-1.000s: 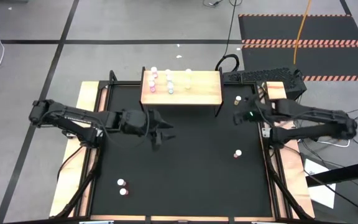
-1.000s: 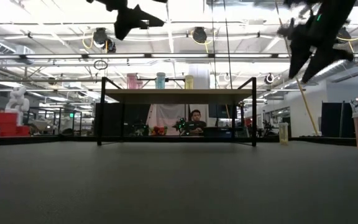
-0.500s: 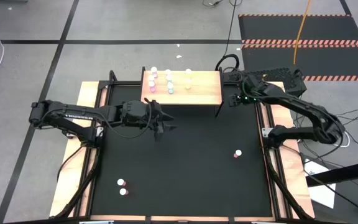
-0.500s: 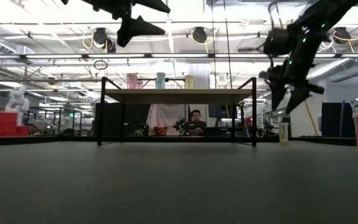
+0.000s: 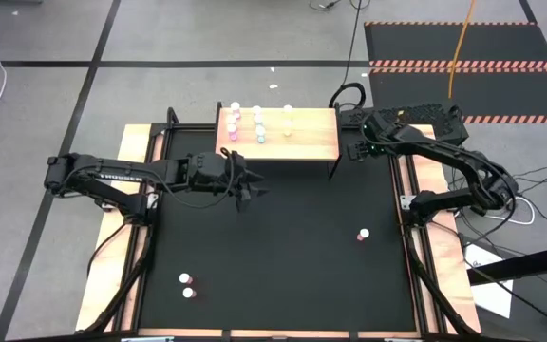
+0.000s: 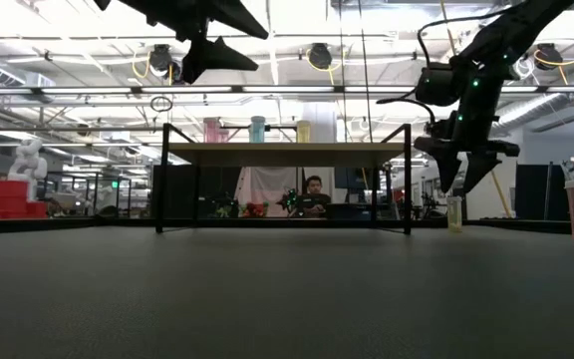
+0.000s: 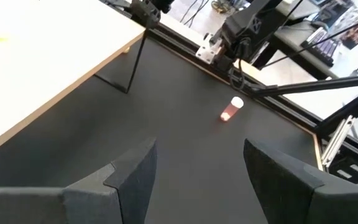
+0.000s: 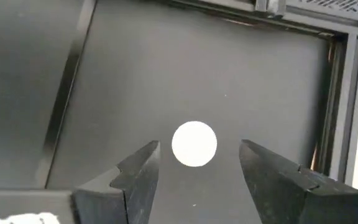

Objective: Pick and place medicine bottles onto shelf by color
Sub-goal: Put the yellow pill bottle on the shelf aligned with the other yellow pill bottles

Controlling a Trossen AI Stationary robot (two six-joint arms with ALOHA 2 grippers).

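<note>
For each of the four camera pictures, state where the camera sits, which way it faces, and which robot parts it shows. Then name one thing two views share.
High view: overhead, straight down; both arms, shelf.
Low view: table height, facing the room; shelf, both grippers above.
Left wrist view: on the left arm, past its open fingers at an orange bottle.
Right wrist view: on the right arm, looking down; white cap between open fingers.
Shared: the orange bottle appears in the high view too.

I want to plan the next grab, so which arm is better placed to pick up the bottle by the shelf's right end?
The right. Its open gripper hangs directly over that bottle, the white cap showing between the fingers. The left gripper, also open, is out over the mat in front of the shelf, away from it.
</note>
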